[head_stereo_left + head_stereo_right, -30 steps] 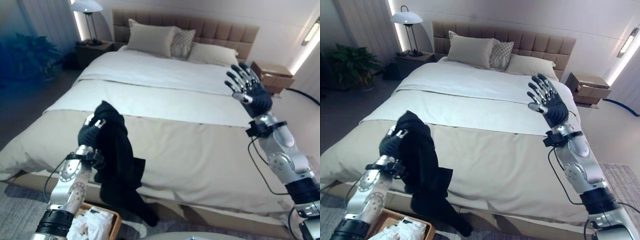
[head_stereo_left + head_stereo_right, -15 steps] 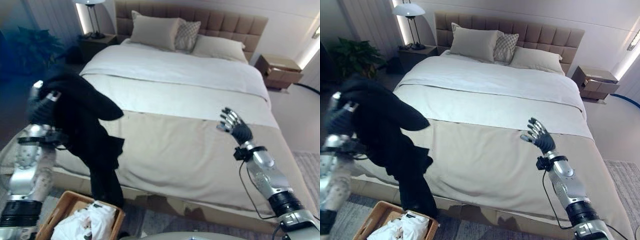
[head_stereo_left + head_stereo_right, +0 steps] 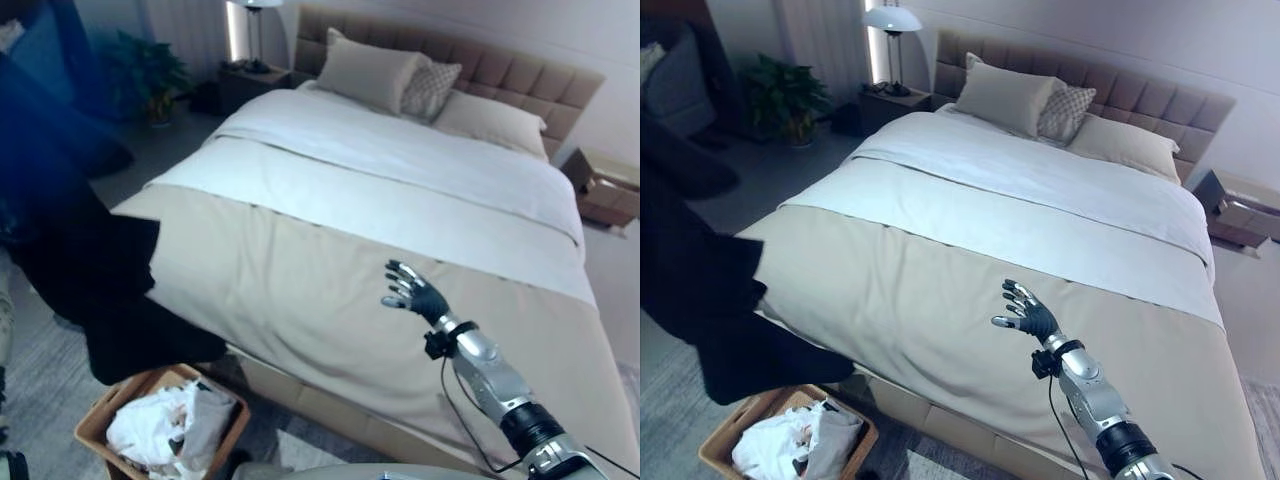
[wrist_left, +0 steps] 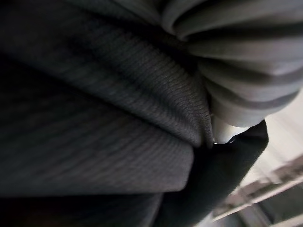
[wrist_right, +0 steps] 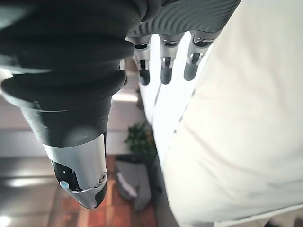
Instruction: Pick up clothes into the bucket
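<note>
A black garment [image 3: 70, 270] hangs in the air at the far left, its lower end just above a wicker basket [image 3: 97, 428] on the floor by the bed's corner. White clothes [image 3: 160, 432] lie in the basket. In the left wrist view the same dark cloth [image 4: 94, 118] lies over my left hand, of which the ribbed cover [image 4: 236, 56] shows. My right hand [image 3: 412, 295] hovers open, holding nothing, over the beige bedcover [image 3: 300, 290]; its straight fingers [image 5: 163, 66] show in the right wrist view.
A large bed [image 3: 1040, 190] with white sheet and pillows [image 3: 1005, 95] takes the middle. A lamp [image 3: 890, 20] on a nightstand and a potted plant [image 3: 780, 95] stand at the back left. Another nightstand [image 3: 1240, 205] is at the right.
The camera has swung. The black garment has gone up and left, off the bed's edge to above the basket. My right hand has dropped lower over the bedcover.
</note>
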Controlling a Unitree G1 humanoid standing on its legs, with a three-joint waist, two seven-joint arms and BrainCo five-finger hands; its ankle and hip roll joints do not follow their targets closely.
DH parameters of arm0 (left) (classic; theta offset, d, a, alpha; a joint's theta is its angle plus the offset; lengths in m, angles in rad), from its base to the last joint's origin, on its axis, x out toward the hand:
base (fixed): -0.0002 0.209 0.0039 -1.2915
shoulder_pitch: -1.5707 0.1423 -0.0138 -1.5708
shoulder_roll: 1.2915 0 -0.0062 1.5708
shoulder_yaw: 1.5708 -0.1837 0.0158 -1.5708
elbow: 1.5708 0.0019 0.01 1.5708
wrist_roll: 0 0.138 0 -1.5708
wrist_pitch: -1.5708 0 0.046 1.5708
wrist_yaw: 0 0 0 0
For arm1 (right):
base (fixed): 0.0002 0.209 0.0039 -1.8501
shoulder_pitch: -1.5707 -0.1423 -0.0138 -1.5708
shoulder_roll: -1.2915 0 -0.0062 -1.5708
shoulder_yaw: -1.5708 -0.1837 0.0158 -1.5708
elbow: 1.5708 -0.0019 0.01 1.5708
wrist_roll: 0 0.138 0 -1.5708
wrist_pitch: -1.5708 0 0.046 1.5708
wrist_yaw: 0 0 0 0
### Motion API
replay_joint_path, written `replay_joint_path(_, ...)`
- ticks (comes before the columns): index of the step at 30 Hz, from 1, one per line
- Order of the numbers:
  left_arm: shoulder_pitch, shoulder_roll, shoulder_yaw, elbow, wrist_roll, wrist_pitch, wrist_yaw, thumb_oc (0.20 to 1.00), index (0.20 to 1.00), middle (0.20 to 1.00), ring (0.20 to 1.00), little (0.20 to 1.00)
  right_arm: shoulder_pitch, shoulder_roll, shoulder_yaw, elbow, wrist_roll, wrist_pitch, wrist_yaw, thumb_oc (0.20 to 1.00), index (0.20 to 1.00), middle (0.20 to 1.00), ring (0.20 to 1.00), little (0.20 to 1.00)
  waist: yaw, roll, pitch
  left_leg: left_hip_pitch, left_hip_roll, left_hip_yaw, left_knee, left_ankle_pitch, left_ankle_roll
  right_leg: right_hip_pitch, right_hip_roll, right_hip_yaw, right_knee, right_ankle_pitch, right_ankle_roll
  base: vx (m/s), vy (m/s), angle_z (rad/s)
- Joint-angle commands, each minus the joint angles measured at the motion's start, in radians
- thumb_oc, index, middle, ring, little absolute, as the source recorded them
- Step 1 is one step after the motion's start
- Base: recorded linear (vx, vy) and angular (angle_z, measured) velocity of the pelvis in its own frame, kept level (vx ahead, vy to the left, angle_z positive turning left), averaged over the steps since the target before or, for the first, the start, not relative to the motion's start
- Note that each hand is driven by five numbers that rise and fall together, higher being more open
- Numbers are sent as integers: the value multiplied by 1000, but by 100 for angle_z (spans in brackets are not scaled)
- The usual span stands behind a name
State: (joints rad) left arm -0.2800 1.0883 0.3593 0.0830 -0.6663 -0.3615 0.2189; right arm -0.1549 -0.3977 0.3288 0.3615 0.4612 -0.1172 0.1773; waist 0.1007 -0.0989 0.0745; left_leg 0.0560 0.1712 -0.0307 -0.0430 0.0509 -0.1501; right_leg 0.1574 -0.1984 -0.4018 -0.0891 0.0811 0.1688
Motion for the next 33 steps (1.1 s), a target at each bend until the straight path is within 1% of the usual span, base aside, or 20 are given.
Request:
replay_joint_path(1, -208, 180, -124, 90, 42, -68, 36, 200, 200, 200, 200, 200, -78, -20, 42, -10, 38, -34, 1, 1000, 1000, 1000, 1000, 1000, -15, 27, -58, -96, -2, 4, 34, 57, 29, 19, -48, -41, 128, -63, 34, -20, 0, 23)
replay_joint_path(5, -298, 187, -219, 114, -15, -65, 17, 200, 200, 200, 200, 200, -72, -15, 30, -4, 39, -28, -14, 1000, 1000, 1000, 1000, 1000, 1, 29, -59, -105, -11, -20, 44, 55, 32, 29, -54, -58, 136, -67, 35, -10, 8, 21)
replay_joint_path(10, -197, 135, -149, 67, -17, -63, 10, 200, 200, 200, 200, 200, -60, -11, 8, -4, 28, -28, -21, 1000, 1000, 1000, 1000, 1000, 15, 29, -55, -103, -15, -36, 56, 49, 33, 37, -60, -68, 157, -80, 31, -1, -2, 11)
replay_joint_path(11, -131, 83, -110, 34, 5, -58, 9, 200, 200, 200, 200, 200, -52, -6, -7, -10, 25, -28, -25, 1000, 1000, 1000, 1000, 1000, 21, 26, -50, -104, -13, -45, 62, 47, 33, 41, -58, -74, 167, -90, 26, -5, -14, 4)
replay_joint_path(12, -121, 80, -101, 28, 7, -56, 11, 200, 200, 200, 200, 200, -51, -8, -5, -10, 25, -28, -25, 1000, 1000, 1000, 1000, 1000, 19, 29, -50, -104, -13, -45, 63, 47, 33, 41, -58, -75, 167, -91, 26, -22, -35, 9)
replay_joint_path(13, -67, 19, -76, 4, 35, -50, 9, 200, 200, 200, 200, 200, -44, -5, -17, -22, 25, -29, -22, 1000, 1000, 1000, 1000, 1000, 27, 25, -40, -109, -10, -58, 67, 50, 31, 41, -54, -81, 180, -103, 18, -20, -25, 15)
replay_joint_path(15, -42, -11, -60, -11, 44, -46, 7, 200, 200, 200, 200, 200, -40, -8, -21, -32, 27, -30, -20, 1000, 1000, 1000, 1000, 1000, 27, 26, -34, -116, -9, -68, 69, 54, 29, 38, -51, -86, 190, -110, 14, -84, -42, 20)
replay_joint_path(16, -31, -79, -61, -17, 65, -41, 8, 200, 200, 200, 200, 200, -27, -19, -34, -76, 42, -33, -12, 1000, 1000, 1000, 1000, 1000, 30, 29, 3, -144, 0, -88, 74, 70, 13, 20, -41, -101, 221, -135, -1, -227, -72, 19)
replay_joint_path(18, -36, -103, -65, -14, 88, -39, 13, 200, 200, 200, 200, 200, -23, -26, -41, -96, 55, -36, -6, 1000, 1000, 1000, 1000, 1000, 32, 34, 28, -174, 4, -106, 72, 93, 2, 1, -34, -118, 239, -146, -9, -244, -51, 39)
replay_joint_path(19, -57, -147, -78, -7, 123, -39, 27, 200, 200, 200, 200, 200, -23, -42, -41, -142, 62, -43, 7, 1000, 1000, 1000, 1000, 1000, 29, 40, 69, -221, 14, -133, 57, 132, -14, -50, -25, -140, 269, -159, -19, -180, -14, 48)
replay_joint_path(20, -59, -149, -80, -7, 125, -39, 28, 200, 200, 200, 200, 200, -22, -44, -42, -143, 63, -42, 7, 1000, 1000, 1000, 1000, 1000, 28, 41, 67, -225, 14, -136, 56, 134, -15, -54, -25, -142, 272, -160, -20, -303, 10, 58)
replay_joint_path(21, -66, -189, -78, 2, 147, -45, 31, 200, 200, 200, 200, 200, -13, -76, -47, -198, 65, -45, 23, 1000, 1000, 1000, 1000, 1000, 14, 37, 102, -276, 15, -124, 78, 135, -12, -95, -34, -154, 281, -153, -21, -227, 51, 50)
replay_joint_path(22, -86, -212, -84, 6, 151, -48, 40, 200, 200, 200, 200, 200, -13, -93, -47, -224, 67, -46, 29, 1000, 1000, 1000, 1000, 1000, -8, 30, 120, -304, 18, -53, 154, 105, 9, -120, -56, -168, 292, -141, -23, -210, 70, 50)
replay_joint_path(23, -99, -230, -88, 11, 148, -56, 46, 200, 200, 200, 200, 200, -21, -99, -34, -227, 69, -41, 35, 1000, 1000, 1000, 1000, 1000, -26, 23, 120, -284, 20, -28, 203, 21, 23, -147, -69, -145, 318, -161, -23, -155, 156, 49)
replay_joint_path(24, -89, -240, -78, 6, 147, -69, 47, 200, 200, 200, 200, 200, -34, -94, -18, -236, 72, -37, 50, 1000, 1000, 1000, 1000, 1000, -9, 24, 134, -300, 2, -62, 231, 7, 33, -193, -84, -124, 344, -151, -36, -55, 125, 50)
replay_joint_path(26, -82, -264, -68, -4, 145, -76, 57, 200, 200, 200, 200, 200, -12, -95, -33, -276, 82, -45, 58, 1000, 1000, 1000, 1000, 1000, -12, 31, 152, -324, -10, -47, 234, 13, 40, -193, -106, -123, 377, -156, -31, 2, 146, 1)
replay_joint_path(29, -67, -279, -51, -14, 168, -83, 76, 200, 200, 200, 200, 200, -5, -82, -34, -287, 114, -53, 77, 1000, 1000, 1000, 1000, 1000, -21, 23, 197, -392, -27, -40, 324, -28, 56, -233, -146, -106, 458, -172, -27, -30, 103, -1)
replay_joint_path(31, -60, -288, -51, -24, 169, -85, 77, 200, 200, 200, 200, 200, -1, -73, -32, -276, 122, -55, 74, 1000, 1000, 1000, 1000, 1000, -21, 21, 209, -413, -28, -39, 356, -37, 58, -247, -152, -102, 476, -180, -30, -21, 31, 16)
replay_joint_path(32, -53, -294, -47, -30, 187, -86, 90, 200, 200, 200, 200, 200, -8, -55, -23, -258, 116, -61, 62, 1000, 1000, 1000, 1000, 1000, -18, 14, 231, -435, -23, -45, 408, -73, 52, -263, -154, -81, 514, -217, -23, 35, -10, 5)
replay_joint_path(33, -53, -293, -46, -31, 188, -86, 91, 200, 200, 200, 200, 200, -9, -54, -21, -257, 116, -61, 62, 1000, 1000, 1000, 1000, 1000, -17, 13, 232, -437, -22, -44, 414, -78, 51, -265, -154, -79, 519, -221, -23, 30, 15, 3)
